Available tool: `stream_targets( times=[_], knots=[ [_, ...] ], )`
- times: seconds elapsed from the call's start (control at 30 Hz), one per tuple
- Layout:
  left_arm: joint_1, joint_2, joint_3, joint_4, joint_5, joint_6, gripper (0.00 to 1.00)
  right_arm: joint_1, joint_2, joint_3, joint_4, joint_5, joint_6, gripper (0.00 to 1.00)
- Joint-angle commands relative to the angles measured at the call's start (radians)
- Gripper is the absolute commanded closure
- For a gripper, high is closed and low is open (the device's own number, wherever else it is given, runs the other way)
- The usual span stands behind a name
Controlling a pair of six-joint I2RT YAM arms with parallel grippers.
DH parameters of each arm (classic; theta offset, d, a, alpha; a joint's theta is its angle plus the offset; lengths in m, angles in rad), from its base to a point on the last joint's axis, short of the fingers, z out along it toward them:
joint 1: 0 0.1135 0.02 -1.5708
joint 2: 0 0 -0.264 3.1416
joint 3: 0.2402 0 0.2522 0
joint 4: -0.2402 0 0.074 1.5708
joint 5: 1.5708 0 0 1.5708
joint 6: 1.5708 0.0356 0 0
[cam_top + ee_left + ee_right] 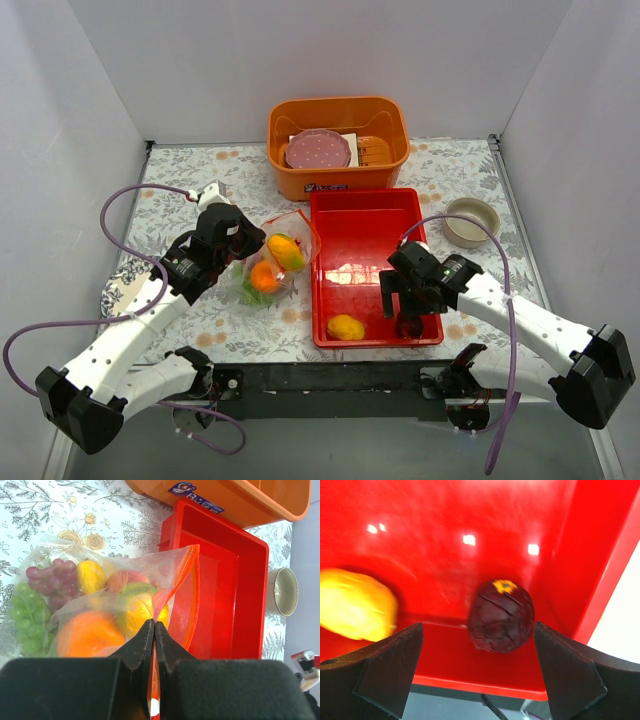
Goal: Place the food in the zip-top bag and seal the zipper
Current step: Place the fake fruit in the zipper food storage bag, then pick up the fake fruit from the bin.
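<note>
The clear zip-top bag [268, 262] lies left of the red tray [365, 215] and holds an orange [87, 635], purple grapes [50, 577], green grapes [25, 617] and yellow pieces. My left gripper [154, 625] is shut on the bag's orange-red zipper strip [192, 587] at its mouth. A dark-red fruit [501, 616] and a yellow mango [355, 604] lie in the tray's near end. My right gripper [477, 645] is open, its fingers on either side of the dark-red fruit, not touching it. In the top view it [408, 305] hovers over the tray's near right corner.
An orange basket [338, 145] at the back holds a pink plate [318, 150]. A beige bowl [472, 221] stands right of the tray. The tray's near wall [480, 685] is just below my right fingers. A dish edge [108, 295] shows at the far left.
</note>
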Motion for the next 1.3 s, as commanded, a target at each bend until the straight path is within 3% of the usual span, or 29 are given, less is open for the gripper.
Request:
stream_targets(
  times=[0.0,0.17,0.27,0.4,0.5,1.0,1.27],
  knots=[
    [0.006,-0.006,0.001,0.023,-0.001,0.006,1.0,0.001,-0.025,-0.046,-0.024,-0.011,0.021,0.02],
    [0.005,0.001,-0.002,0.034,0.006,0.008,1.0,0.002,0.018,-0.1,0.047,-0.07,0.002,0.03],
    [0.006,0.011,-0.002,0.038,0.01,0.014,1.0,0.001,0.055,-0.114,0.089,-0.074,-0.007,0.08],
    [0.005,0.008,0.001,0.032,0.006,0.015,1.0,0.001,0.079,-0.105,0.105,-0.076,-0.014,0.39],
    [0.005,0.003,-0.005,0.035,0.003,0.015,1.0,0.001,0.081,-0.071,0.122,-0.047,-0.03,0.55],
    [0.005,-0.006,0.003,0.021,0.016,0.02,1.0,-0.016,0.389,0.312,0.245,0.03,-0.177,0.67],
    [0.005,-0.015,-0.001,0.017,0.018,0.028,1.0,-0.017,0.403,0.412,0.271,-0.016,-0.238,0.7]
  ],
)
